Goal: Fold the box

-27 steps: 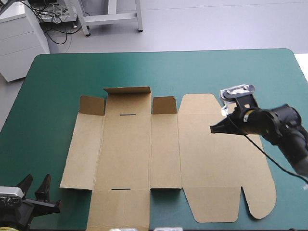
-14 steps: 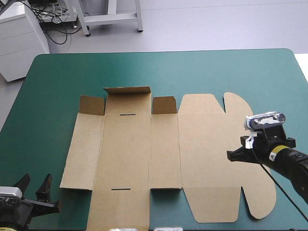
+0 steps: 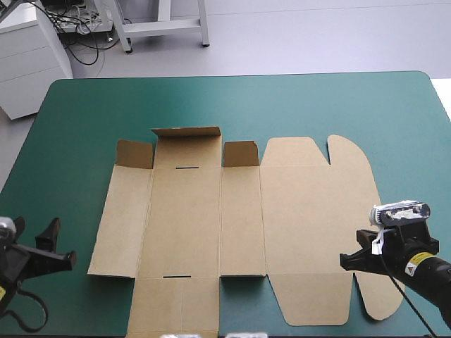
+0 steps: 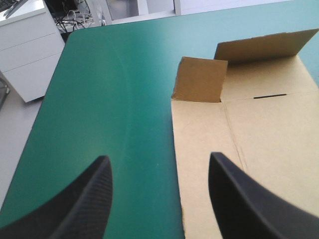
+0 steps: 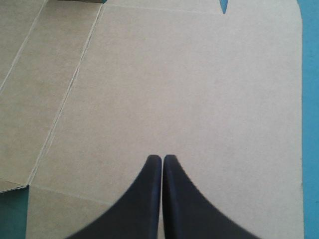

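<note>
Black fingers of the right gripper (image 5: 162,158) pressed together, empty, poised over the lid end of the brown box (image 3: 204,211). Box lies flat mid-table on the teal-green cover (image 3: 317,105), long axis left to right. Left gripper (image 3: 62,243) spread wide, empty, just off the box's left edge.

Nothing you can actually read here
Only candidate is a tiny white sticker (image 3: 411,263) with a yellow warning-style mark on the right arm (image 3: 425,273), down around 4 o'clock on the table in the high view, and its print is way too small to make out.
</note>
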